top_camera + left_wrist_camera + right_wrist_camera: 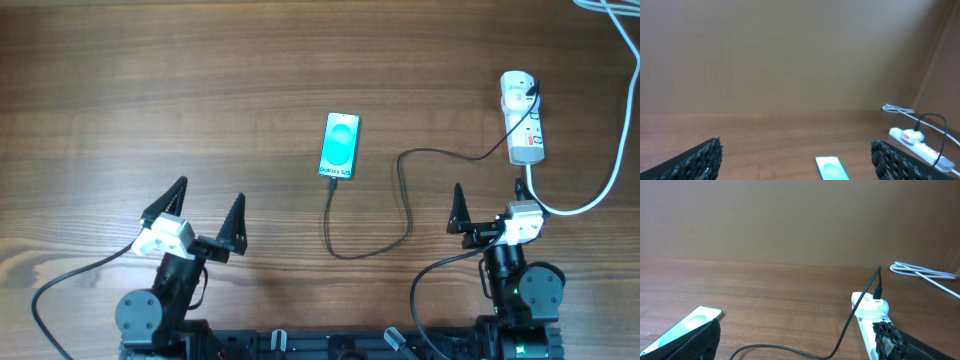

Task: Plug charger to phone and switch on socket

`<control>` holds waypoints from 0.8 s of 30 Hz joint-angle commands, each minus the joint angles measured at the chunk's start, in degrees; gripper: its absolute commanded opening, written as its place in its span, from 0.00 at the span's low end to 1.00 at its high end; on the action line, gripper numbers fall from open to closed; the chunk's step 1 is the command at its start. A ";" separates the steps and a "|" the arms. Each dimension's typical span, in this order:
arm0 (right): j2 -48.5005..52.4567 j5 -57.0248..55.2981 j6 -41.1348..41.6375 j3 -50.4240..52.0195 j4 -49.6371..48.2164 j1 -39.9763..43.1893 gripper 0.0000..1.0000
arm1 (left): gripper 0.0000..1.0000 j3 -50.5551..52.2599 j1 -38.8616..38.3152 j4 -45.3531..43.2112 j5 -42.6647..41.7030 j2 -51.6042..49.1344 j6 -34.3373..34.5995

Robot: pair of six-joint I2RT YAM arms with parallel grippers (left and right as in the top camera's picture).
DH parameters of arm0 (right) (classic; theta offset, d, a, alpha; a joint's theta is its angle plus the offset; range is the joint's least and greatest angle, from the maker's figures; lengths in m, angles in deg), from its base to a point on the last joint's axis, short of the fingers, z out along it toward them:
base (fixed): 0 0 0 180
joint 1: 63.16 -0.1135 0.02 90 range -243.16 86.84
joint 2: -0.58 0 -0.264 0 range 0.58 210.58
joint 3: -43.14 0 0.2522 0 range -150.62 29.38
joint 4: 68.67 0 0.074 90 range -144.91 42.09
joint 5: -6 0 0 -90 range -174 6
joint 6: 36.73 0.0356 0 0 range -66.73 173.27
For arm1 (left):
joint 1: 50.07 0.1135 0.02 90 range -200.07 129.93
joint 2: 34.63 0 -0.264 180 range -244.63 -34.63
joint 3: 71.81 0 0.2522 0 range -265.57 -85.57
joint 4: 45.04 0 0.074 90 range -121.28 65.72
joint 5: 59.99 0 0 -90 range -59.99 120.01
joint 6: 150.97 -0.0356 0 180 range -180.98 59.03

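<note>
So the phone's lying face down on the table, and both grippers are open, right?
Not face down: the overhead view shows the phone lying screen up, cyan display visible. The left gripper and right gripper are indeed open.

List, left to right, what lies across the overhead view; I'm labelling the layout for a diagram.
In order: left pincer → phone → power strip. The black cable and the right pincer overlap others sideways, so they are left out.
</note>
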 commanded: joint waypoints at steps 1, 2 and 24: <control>-0.46 -0.90 0.39 0.07 -0.15 -0.22 1.00 | 1.00 3.67 0.42 -5.05 3.63 0.61 1.42; -0.46 -0.90 0.39 0.07 -0.15 -0.22 1.00 | 1.00 4.87 0.42 -7.08 5.92 0.61 2.29; -0.46 -0.90 0.42 0.07 -0.15 -0.22 1.00 | 1.00 6.64 2.69 6.88 17.33 0.61 -6.95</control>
